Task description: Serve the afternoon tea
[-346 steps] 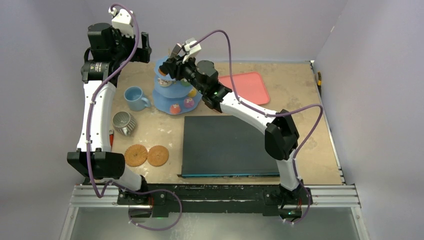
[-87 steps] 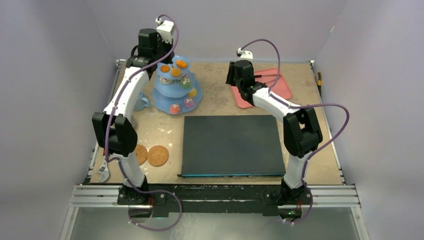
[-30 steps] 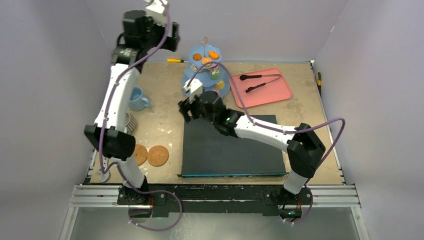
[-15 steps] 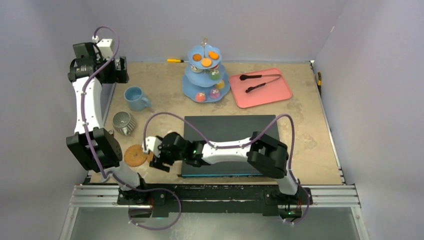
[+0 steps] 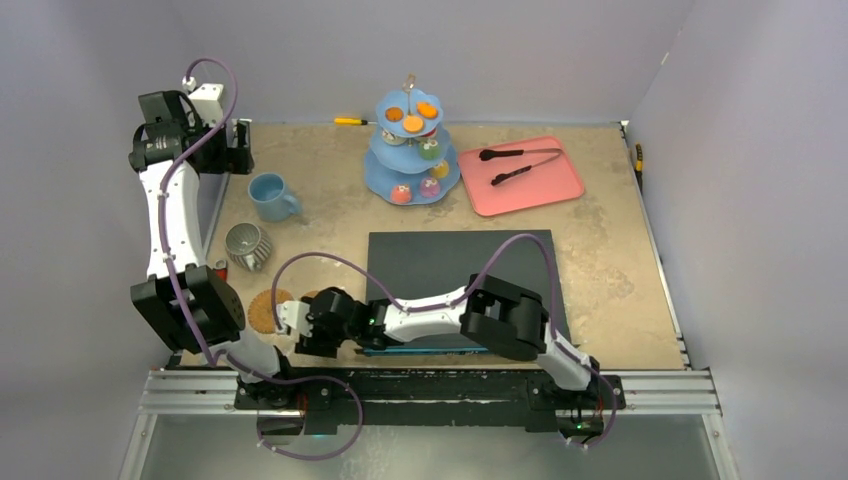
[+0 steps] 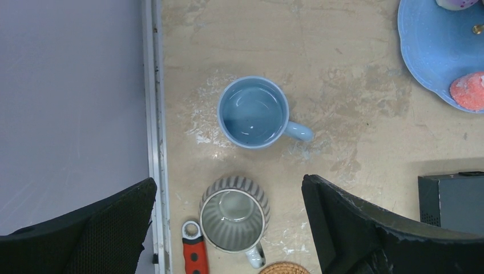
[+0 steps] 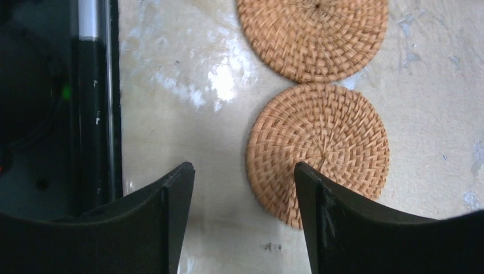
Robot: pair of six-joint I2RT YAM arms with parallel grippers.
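One flat-topped dark box lies behind the right gripper [image 7: 242, 167], under its arm, probably the serving spot. The stand [image 6: 434, 51], tiers holding cakes [image 5: 412, 123], sits well beyond the left gripper [image 6: 228, 181], off to one side. The mug [image 6: 253, 112] stands upright ahead of those fingers, centred between them, seemingly lined up for a grab. Two coasters [image 7: 318, 153] touch; the nearer lies partly between the right gripper's fingers, likely meant for the mug. Both grippers point down, fingers spread, empty: left arm raised, right stretched low along the near edge
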